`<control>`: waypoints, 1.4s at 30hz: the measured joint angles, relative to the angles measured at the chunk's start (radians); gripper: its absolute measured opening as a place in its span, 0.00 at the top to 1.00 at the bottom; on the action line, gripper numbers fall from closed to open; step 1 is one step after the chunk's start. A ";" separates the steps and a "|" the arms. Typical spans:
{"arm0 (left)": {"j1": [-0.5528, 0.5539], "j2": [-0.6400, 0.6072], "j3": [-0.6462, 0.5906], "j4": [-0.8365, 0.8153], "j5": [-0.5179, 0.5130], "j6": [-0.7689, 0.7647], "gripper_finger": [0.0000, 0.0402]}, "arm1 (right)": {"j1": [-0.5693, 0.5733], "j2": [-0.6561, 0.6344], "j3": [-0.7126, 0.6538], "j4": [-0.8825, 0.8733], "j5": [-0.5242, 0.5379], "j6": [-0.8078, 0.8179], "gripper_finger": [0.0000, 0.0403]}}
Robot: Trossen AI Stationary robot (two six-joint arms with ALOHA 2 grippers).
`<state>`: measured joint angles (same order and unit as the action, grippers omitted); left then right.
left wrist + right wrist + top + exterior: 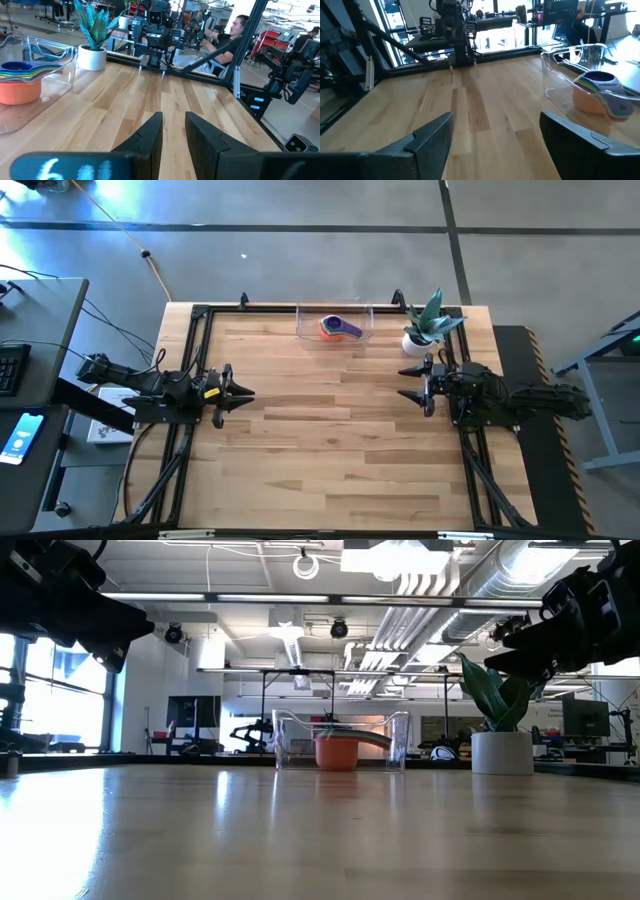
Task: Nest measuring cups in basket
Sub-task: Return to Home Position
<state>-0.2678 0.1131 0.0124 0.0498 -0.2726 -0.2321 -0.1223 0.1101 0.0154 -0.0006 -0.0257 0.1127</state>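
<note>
The right tool (403,383) hangs spread, the left tool (249,393) barely parted. A stray swing could tip the far-right plant (430,321) or jolt the basket (363,330).

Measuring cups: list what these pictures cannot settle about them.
Count of the measuring cups: high view, too small; the purple cup on top covers all but the orange cup and some rims between.
Inner cups: low view, sunk inside the orange cup, behind the basket wall.
Stack's one side: left wrist view, cut off by the picture's edge.
Separate rims: right wrist view, they merge behind the basket's clear wall.
Left gripper and right gripper wait open, apart.
</note>
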 joint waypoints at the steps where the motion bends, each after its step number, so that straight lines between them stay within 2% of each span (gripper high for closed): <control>1: 0.000 0.000 0.000 0.000 0.000 0.000 0.82 | 0.000 0.000 0.000 0.000 0.000 0.004 0.28; 42: 0.000 0.000 0.000 0.000 0.000 0.000 0.82 | 0.000 0.000 0.000 -0.001 0.000 0.018 0.28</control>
<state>-0.2676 0.1127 0.0124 0.0501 -0.2726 -0.2321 -0.1223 0.1103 0.0158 -0.0021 -0.0261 0.1310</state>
